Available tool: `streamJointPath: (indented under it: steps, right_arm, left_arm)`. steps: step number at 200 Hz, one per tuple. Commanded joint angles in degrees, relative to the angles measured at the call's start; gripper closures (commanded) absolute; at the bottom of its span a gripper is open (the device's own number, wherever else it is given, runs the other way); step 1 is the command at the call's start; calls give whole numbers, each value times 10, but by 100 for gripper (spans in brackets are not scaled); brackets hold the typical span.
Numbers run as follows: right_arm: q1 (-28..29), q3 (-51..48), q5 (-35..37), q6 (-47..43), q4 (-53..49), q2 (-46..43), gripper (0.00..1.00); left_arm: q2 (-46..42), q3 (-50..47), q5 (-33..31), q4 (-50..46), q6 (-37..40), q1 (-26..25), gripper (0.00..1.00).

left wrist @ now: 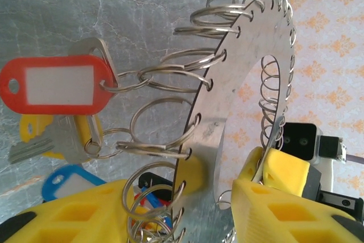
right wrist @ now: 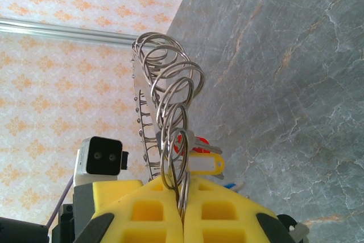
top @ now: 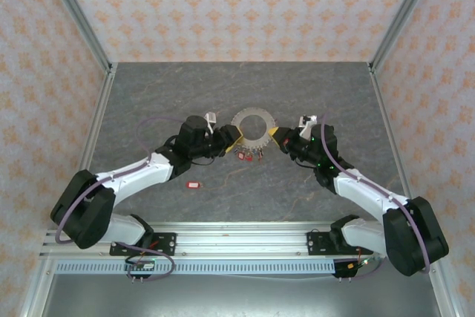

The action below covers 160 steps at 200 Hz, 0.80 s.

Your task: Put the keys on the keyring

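The keyring [top: 252,125] is a flat metal disc edged with split rings, held roughly flat off the table between both grippers. My right gripper [top: 278,139] [right wrist: 183,197] is shut on its right edge, with rings pinched between the yellow pads. My left gripper [top: 231,137] [left wrist: 222,197] straddles the disc's [left wrist: 227,118] left edge, jaws open, with a gap on one side. Tagged keys [top: 249,155] hang from the lower rings: a red tag [left wrist: 57,83], a yellow tag [left wrist: 31,132] and a blue tag [left wrist: 68,180]. One key with a small red tag [top: 194,184] lies loose on the table, near the left forearm.
The grey stone-patterned tabletop [top: 245,87] is enclosed by patterned walls with metal corner posts [top: 78,16]. An aluminium rail [top: 237,239] carrying the arm bases runs along the near edge.
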Motion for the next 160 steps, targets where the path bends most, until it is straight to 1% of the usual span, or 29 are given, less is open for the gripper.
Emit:
streamJointPath:
  steps: [1, 15, 28, 50, 56, 74, 86, 103, 122, 135, 160]
  right_arm:
    - [8, 28, -13, 14, 65, 0, 100]
    - [10, 26, -10, 17, 69, -1, 100]
    - [12, 25, -10, 17, 69, -1, 100]
    - [14, 23, -8, 16, 67, -5, 100]
    - [14, 22, -7, 16, 66, -5, 100]
    - [14, 23, -14, 14, 62, -4, 100]
    - [14, 21, -12, 14, 59, -4, 99]
    - [15, 19, -13, 13, 58, -3, 99]
    - [16, 18, -11, 12, 59, -3, 97]
    - [15, 18, -11, 11, 59, -3, 96]
    - [17, 16, -9, 5, 58, -7, 94]
  left_arm:
    - [11, 32, -5, 40, -3, -5, 52]
    - [19, 33, -8, 55, -9, -5, 51]
    - [24, 35, -10, 65, -10, -6, 48]
    - [26, 38, -12, 73, -8, -6, 49]
    - [26, 38, -12, 74, -6, -6, 51]
    - [21, 38, -18, 77, 2, -6, 65]
    - [16, 38, -23, 76, 9, -6, 70]
    - [11, 39, -26, 74, 16, -6, 72]
    - [7, 39, -27, 76, 22, -6, 80]
    - [5, 39, -28, 77, 26, -6, 82]
    - [-4, 45, -28, 65, 45, -6, 89]
